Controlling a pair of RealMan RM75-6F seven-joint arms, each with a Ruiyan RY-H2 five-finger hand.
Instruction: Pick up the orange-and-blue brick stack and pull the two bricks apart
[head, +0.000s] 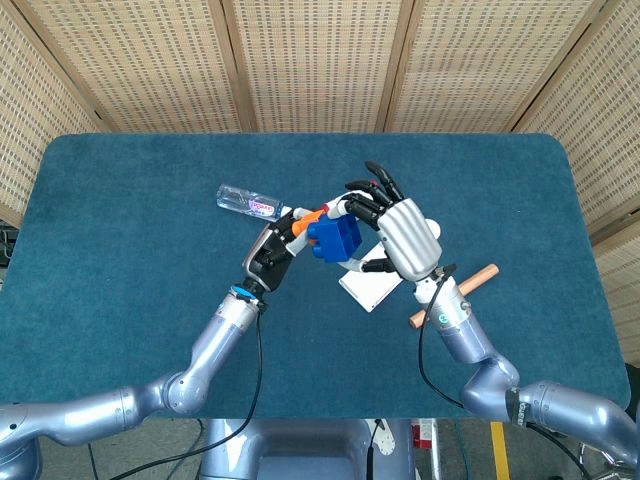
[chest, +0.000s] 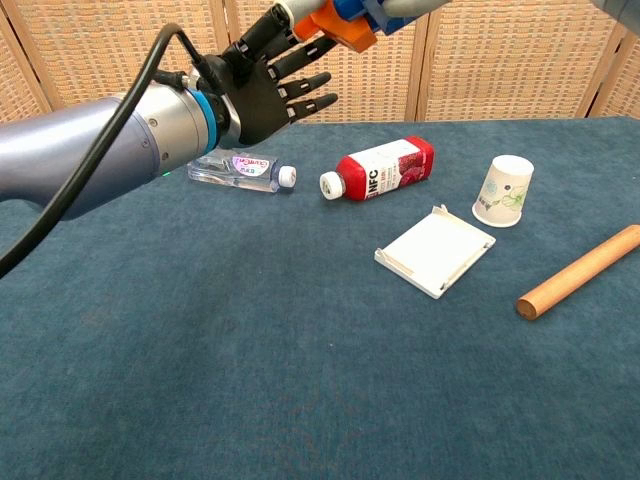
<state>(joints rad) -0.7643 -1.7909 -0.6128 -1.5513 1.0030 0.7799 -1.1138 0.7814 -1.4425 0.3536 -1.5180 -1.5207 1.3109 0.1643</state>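
Observation:
The orange brick (head: 311, 214) and the blue brick (head: 336, 239) are held up in the air above the middle of the table, still touching each other. My left hand (head: 270, 250) pinches the orange brick from the left, with its other fingers spread. My right hand (head: 402, 236) wraps its fingers around the blue brick from the right. In the chest view the left hand (chest: 266, 84) is raised high and the orange brick (chest: 336, 22) sits at the top edge. There the blue brick and the right hand are almost entirely cut off.
On the blue cloth table (chest: 200, 350) lie a clear water bottle (chest: 240, 170), a red juice bottle (chest: 380, 168), a white square tray (chest: 435, 250) and a wooden rod (chest: 580, 270). A paper cup (chest: 503, 190) stands upside down. The tray lies right under the raised hands.

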